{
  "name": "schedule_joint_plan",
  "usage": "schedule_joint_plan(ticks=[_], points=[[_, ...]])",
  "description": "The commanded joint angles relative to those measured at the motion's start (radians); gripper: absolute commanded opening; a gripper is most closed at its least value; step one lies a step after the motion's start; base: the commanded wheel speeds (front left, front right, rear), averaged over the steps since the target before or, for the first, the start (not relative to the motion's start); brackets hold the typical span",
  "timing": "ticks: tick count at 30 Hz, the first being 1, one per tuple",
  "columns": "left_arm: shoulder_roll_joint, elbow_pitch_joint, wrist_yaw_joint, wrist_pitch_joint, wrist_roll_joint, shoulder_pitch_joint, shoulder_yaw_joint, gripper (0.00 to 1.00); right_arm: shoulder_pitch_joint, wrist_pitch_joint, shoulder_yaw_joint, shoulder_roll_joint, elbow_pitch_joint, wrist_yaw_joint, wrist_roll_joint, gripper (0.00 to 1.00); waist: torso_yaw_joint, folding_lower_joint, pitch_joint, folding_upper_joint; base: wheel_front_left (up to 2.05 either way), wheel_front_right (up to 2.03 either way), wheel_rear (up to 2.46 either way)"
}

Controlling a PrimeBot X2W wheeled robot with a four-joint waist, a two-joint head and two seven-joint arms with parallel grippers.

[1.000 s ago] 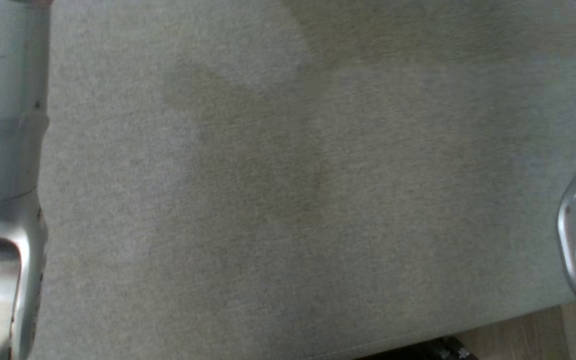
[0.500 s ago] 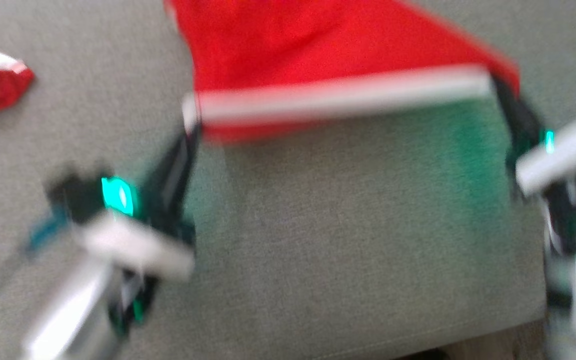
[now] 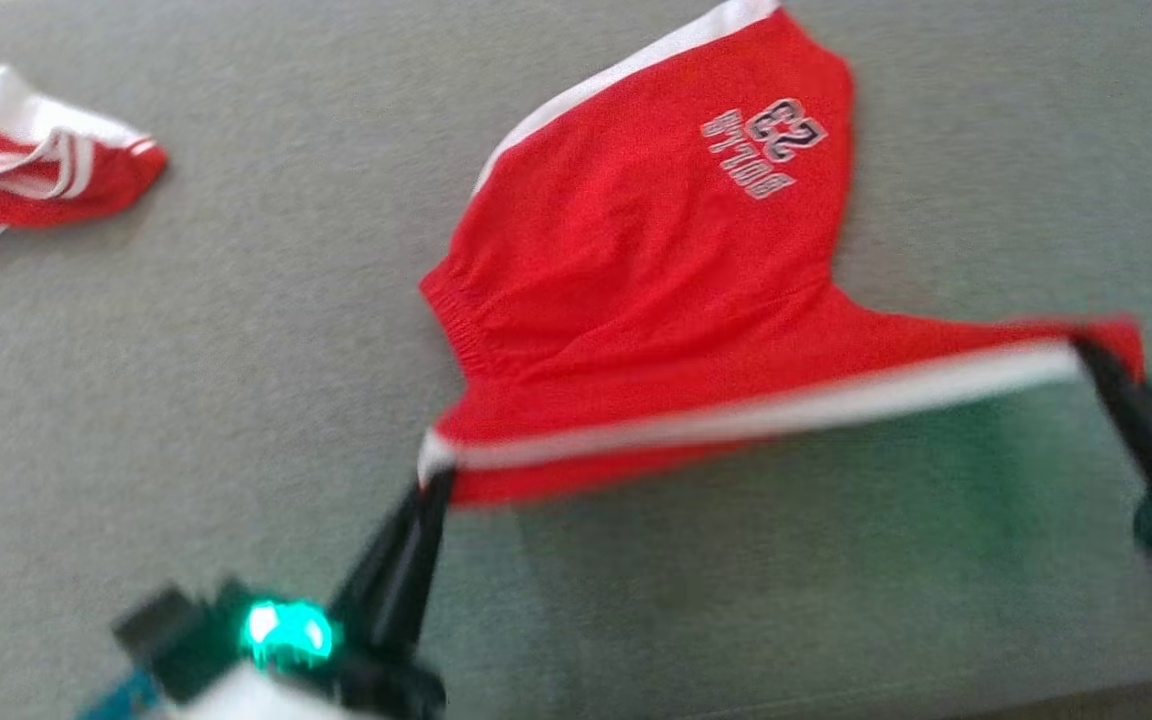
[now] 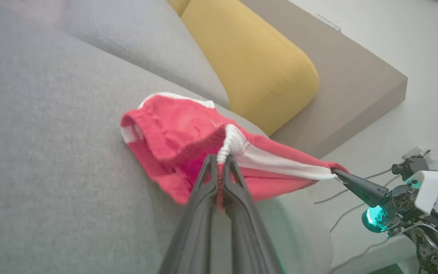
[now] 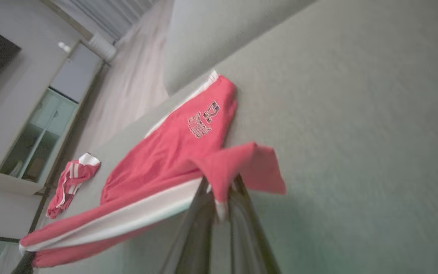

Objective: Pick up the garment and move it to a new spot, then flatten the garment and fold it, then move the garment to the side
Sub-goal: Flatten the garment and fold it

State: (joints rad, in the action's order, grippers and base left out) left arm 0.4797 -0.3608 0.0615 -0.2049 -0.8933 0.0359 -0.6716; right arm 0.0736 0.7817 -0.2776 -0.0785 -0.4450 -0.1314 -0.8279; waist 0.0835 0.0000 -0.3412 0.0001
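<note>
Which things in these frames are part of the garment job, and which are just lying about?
In the job: red shorts, stretched along their white stripe; left gripper and right gripper, each shut on one end; grey sofa seat under them.
Lying about: second red garment, crumpled to the robot's left; yellow cushion; glass-fronted cabinet.

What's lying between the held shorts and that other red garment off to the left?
Only bare grey sofa cushion separates the shorts from the other garment, per the head view.

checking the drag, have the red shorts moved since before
Yes, the red shorts came toward the robot, down the head view, judged against the other red garment.
</note>
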Motion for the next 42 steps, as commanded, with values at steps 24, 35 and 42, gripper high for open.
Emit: schedule_joint_plan(ticks=[24,35,42], points=[[-0.379,0.576,-0.037,0.115,-0.124,-0.689,0.042,0.34,-0.871,0.130,0.016,-0.040,0.502,0.001,0.452,0.21,-0.237,0.0000,-0.230,-0.0001,0.00,0.00,0.00],[-0.313,0.534,0.029,0.053,-0.054,-0.581,0.029,1.00,-0.773,-0.037,0.153,-0.104,0.457,0.001,0.409,1.00,-0.184,0.0000,-0.192,-0.0001,0.00,0.00,0.00],[-0.254,0.374,0.128,-0.046,0.157,-0.500,0.018,1.00,-0.681,-0.026,0.222,-0.236,0.459,0.001,0.478,1.00,-0.200,0.0000,-0.204,-0.0001,0.00,0.00,0.00]])
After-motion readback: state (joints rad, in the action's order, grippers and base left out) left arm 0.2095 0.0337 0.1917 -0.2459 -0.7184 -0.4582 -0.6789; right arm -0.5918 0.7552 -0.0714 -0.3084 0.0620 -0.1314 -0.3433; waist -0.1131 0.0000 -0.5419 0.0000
